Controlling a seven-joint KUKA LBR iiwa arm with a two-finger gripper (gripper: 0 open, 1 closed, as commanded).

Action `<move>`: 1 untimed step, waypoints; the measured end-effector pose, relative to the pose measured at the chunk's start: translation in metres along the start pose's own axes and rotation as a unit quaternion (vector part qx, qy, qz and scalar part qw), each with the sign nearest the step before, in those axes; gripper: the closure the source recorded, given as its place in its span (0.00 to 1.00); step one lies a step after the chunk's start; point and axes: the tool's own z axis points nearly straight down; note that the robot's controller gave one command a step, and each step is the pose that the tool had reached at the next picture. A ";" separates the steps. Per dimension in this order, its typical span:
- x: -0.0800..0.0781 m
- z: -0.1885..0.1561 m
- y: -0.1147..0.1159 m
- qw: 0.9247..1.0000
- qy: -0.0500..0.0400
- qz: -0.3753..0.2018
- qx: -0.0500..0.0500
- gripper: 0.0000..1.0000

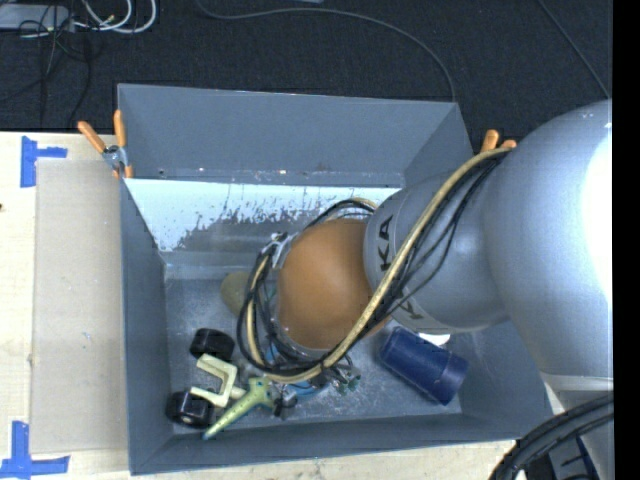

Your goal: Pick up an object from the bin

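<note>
Green pointed plastic piece (238, 409), lying flat on the floor of the grey metal bin (143, 298) near its front wall, looks like the nearest candidate. It touches a cream plastic toy frame with black wheels (214, 377) on its left. The arm's rounded orange wrist cover (320, 288) hangs low over the middle of the floor, just right of both, and hides what is beneath it, so I cannot tell whether the jaws are released or clenched, or whether anything sits between them. A dark blue cylinder (421, 365) lies on its side to the right of the cover, apart from the toy cluster, and a pale round thing (233, 290) peeks out behind the cover on the left. To do this step well, I would settle on a single target rather than descend between neighbours. The green piece and the cream frame are tangled close, so a closing grasp there could catch both or slide off the thin green tip. The blue cylinder stands freer and should be gripped across its width, not along its length, or it is likely to roll away. Either way the descent should stay vertical and clear of the front wall, and the looped cables (258, 308) round the wrist should not drag across the toys.
</note>
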 end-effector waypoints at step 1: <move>0.001 -0.022 0.001 1.000 0.001 0.000 0.000 1.00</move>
